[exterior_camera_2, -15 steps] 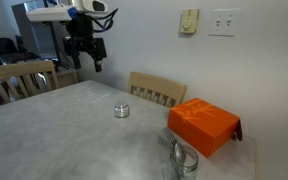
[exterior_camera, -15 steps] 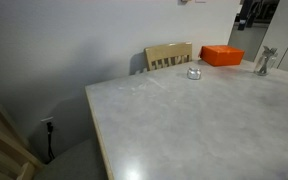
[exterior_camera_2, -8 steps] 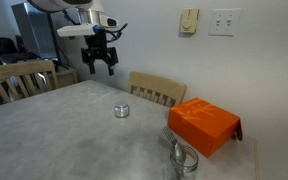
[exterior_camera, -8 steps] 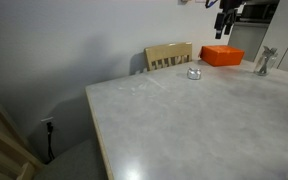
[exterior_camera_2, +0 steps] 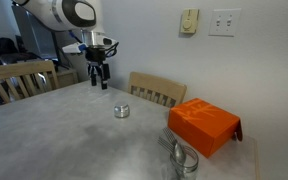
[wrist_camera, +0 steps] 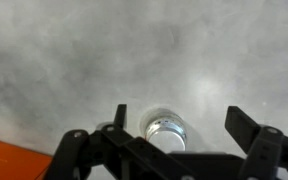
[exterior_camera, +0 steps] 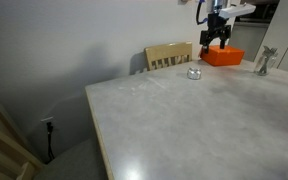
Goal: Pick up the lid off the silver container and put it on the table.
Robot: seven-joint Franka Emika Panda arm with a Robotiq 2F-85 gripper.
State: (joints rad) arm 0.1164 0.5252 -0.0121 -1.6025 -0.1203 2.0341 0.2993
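Note:
The small silver container (exterior_camera: 194, 72) stands on the pale marble-like table (exterior_camera: 184, 120), near its far edge by a chair. It also shows in an exterior view (exterior_camera_2: 121, 111). In the wrist view its round shiny lid (wrist_camera: 167, 127) faces the camera; I cannot tell lid from pot at this size. My gripper (exterior_camera: 216, 38) hangs open and empty above the table, higher than the container and off to one side in both exterior views (exterior_camera_2: 100, 78). In the wrist view the gripper (wrist_camera: 182, 125) has its jaws wide apart and the container sits between them, far below.
An orange box (exterior_camera: 222, 56) lies at the table's far side, also seen in an exterior view (exterior_camera_2: 202, 124). A clear jar of silver cutlery stands beside it. Wooden chairs (exterior_camera: 169, 55) (exterior_camera_2: 156, 90) (exterior_camera_2: 19, 78) stand at the table edges.
The arm has swung in over the table and come down toward the container. The gripper stays open. The container has not moved.

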